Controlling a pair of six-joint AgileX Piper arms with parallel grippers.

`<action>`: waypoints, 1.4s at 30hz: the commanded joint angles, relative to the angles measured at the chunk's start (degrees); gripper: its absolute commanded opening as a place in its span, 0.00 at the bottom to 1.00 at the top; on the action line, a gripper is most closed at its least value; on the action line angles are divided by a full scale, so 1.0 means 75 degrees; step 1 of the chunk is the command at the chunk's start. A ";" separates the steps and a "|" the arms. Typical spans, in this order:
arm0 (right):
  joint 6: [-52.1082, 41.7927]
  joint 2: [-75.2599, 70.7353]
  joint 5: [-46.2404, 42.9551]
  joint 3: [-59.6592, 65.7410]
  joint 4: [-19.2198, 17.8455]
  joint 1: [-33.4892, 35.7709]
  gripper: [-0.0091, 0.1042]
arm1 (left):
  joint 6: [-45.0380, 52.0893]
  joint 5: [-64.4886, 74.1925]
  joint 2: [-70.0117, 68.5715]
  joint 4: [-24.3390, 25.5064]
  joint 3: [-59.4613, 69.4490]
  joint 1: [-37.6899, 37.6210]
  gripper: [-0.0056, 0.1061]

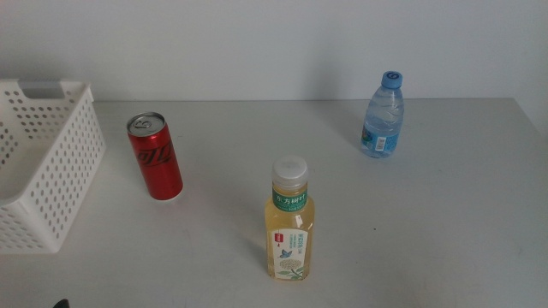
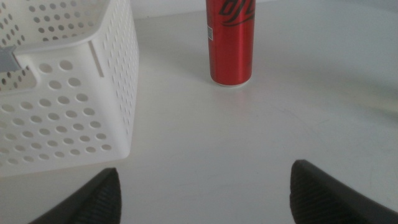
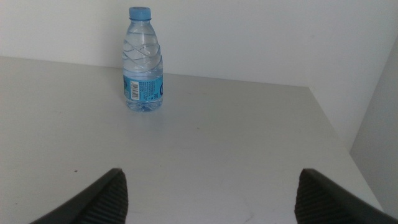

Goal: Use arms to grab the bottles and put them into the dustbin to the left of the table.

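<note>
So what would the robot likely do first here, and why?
Probably ease the left claw forward to the red can: it stands upright ahead of the open jaws, beside the white basket. The right claw waits, facing the water bottle.

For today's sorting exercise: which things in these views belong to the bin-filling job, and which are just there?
Job:
can
yellow bottle
water bottle
dustbin
left gripper, jaws open
right gripper, jaws open

Just there:
table
wall
</note>
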 commanded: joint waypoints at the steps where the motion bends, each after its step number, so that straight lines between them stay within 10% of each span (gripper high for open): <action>1: -0.0033 -0.0162 -0.0543 -0.0079 -0.0029 -0.0018 0.91 | -0.0091 -0.0767 -0.0070 -0.0121 -0.0003 -0.0043 0.87; 28: -0.0033 -0.0162 -0.0543 -0.0079 -0.0029 -0.0018 0.91 | -0.0345 -1.2662 0.9943 0.0000 0.0021 -0.1853 0.87; 42: -0.0033 -0.0162 -0.0543 -0.0079 -0.0029 -0.0018 0.91 | -0.0737 -1.2728 1.0554 0.0148 0.0024 -0.1853 0.87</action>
